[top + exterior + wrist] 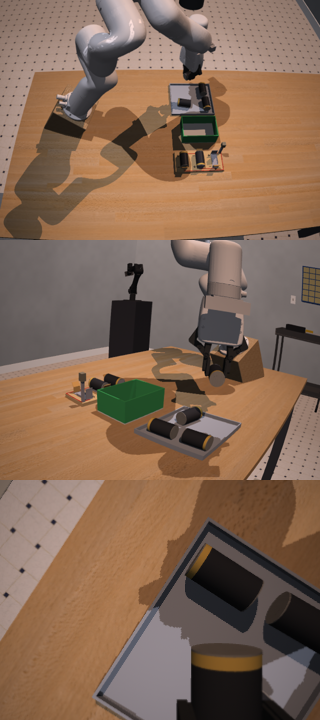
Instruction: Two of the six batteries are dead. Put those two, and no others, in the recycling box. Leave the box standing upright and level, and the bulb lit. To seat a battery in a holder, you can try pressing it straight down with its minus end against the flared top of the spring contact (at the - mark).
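Observation:
My gripper is shut on a black battery with a gold band and holds it in the air above the far side of the grey tray. The held battery fills the bottom of the wrist view. Three more black batteries lie in the tray: one at its left, two at its right. The green recycling box stands upright and empty between the tray and the holder board. Two batteries sit in the holders. The bulb post looks grey and unlit.
The arm's wooden base wedge stands behind the gripper. The table edge runs just beyond the tray. A black pedestal with a camera stands off the table.

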`<state>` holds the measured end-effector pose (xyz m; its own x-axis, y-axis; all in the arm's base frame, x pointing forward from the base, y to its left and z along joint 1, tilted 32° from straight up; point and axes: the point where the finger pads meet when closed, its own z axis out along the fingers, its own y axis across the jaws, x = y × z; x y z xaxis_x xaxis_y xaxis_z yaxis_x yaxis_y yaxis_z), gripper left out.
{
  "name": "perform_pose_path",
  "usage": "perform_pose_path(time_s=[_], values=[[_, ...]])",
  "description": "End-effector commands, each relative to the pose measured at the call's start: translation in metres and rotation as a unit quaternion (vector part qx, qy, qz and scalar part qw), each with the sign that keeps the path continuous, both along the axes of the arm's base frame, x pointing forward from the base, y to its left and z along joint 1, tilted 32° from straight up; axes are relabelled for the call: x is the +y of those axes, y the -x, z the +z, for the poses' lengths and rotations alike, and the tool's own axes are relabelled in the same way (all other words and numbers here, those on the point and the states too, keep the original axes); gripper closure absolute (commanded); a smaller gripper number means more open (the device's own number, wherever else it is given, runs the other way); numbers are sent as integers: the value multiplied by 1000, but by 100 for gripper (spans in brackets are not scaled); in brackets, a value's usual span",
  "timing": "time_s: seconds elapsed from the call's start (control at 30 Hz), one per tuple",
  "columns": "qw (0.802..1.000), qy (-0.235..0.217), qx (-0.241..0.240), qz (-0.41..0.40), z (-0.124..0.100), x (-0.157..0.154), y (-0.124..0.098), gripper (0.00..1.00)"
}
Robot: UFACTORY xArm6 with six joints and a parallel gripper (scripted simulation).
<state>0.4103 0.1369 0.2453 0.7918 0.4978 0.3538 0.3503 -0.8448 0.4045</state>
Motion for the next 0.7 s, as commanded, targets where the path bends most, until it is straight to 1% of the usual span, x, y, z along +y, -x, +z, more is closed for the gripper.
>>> perform_pose_path(time_s=[0.0, 0.17, 0.23, 0.4, 0.67], values=[[995, 41, 23, 83, 2, 1, -1, 72], [984, 82, 38, 152, 2, 1, -1, 72], [984, 82, 38, 152, 2, 1, -1, 72], [962, 129, 56, 233, 2, 1, -1, 72], [922, 187, 78, 330, 2, 1, -1, 72]])
